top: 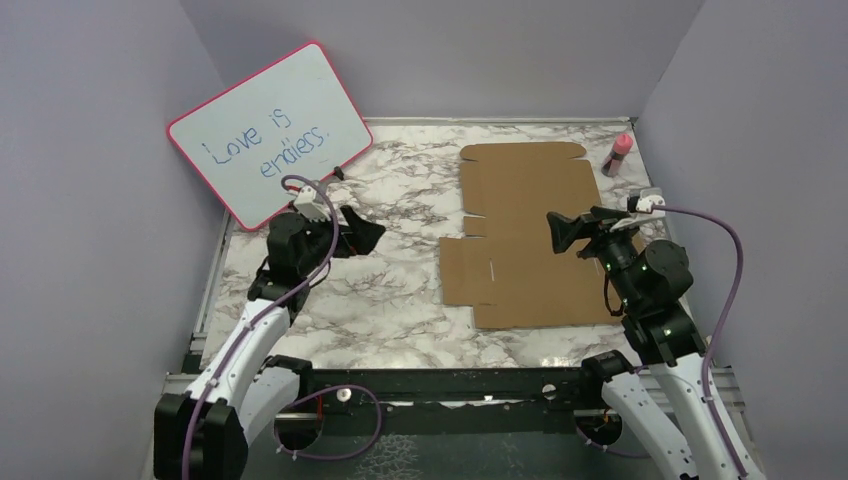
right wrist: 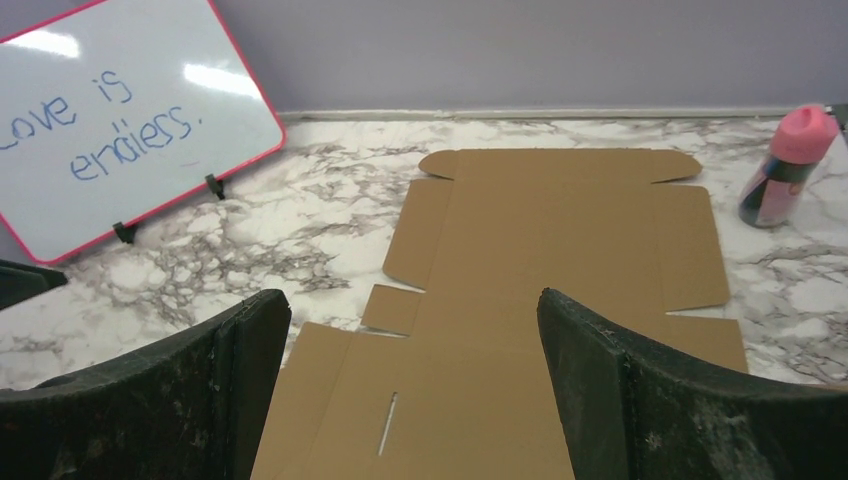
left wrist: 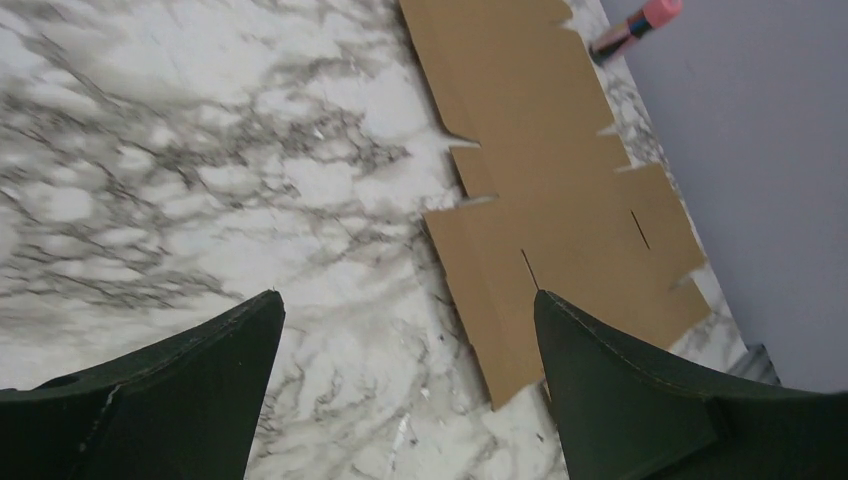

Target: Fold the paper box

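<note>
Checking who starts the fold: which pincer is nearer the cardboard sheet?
Right. The right pincer hovers over the cardboard sheet; the left pincer is off to its left, above the marble table.

Box (top: 520, 175) flat on desk (top: 400, 290) beneath open right jaws, bottle (top: 618, 153) beyond them, left jaws open, whiteboard (top: 270, 130) beyond them

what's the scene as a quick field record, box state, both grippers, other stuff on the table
paper box: unfolded sheet lying flat on the right half of the table, no flap raised
left gripper: open, empty, over bare marble left of the box
right gripper: open, empty, over the box's right part
whiteboard: pink frame, propped at the far left, reads "Love is endless."
bottle: pink cap, upright at the far right corner, apart from the box
task progress: folding not started
</note>
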Available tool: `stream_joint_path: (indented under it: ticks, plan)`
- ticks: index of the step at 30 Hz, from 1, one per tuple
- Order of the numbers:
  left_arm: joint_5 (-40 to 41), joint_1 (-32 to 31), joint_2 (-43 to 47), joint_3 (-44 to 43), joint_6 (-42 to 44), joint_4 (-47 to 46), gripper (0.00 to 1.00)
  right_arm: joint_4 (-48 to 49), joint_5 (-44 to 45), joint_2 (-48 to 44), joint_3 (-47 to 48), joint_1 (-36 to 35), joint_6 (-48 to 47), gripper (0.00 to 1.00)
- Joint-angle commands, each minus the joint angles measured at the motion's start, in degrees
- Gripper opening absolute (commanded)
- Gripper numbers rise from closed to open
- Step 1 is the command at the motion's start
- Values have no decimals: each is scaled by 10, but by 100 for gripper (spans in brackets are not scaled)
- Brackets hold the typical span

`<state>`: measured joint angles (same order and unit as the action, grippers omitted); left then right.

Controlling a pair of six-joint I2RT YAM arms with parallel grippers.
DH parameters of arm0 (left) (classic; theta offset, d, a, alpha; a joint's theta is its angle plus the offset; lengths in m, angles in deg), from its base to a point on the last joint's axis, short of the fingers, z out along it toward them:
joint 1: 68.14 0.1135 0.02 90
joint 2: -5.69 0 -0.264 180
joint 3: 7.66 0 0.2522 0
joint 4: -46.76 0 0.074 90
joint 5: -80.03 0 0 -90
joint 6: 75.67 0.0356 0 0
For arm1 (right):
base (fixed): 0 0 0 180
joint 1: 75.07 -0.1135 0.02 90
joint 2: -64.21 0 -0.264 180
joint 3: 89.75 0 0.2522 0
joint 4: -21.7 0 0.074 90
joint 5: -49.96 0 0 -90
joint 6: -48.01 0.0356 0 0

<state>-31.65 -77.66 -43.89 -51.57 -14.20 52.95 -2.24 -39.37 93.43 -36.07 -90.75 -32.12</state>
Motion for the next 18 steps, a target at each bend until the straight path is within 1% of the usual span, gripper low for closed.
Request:
stream_joint_path:
  ticks: [1, 6, 9, 13, 18]
  plan:
    - [-37, -61, -53, 7, -61, -27, 94, 8, -50, 8, -20, -2, 28, 100]
    - [-13, -139, -139, 11, -102, -82, 93, 9, -68, 22, -27, -2, 39, 100]
    - [11, -182, -200, -2, -110, -99, 90, 12, -82, 30, -32, -2, 44, 100]
    - [3, -203, -280, -23, -131, -136, 87, 11, -89, 33, -34, -2, 41, 100]
    - [13, -221, -354, -36, -150, -181, 82, 20, -108, 32, -44, -1, 38, 99]
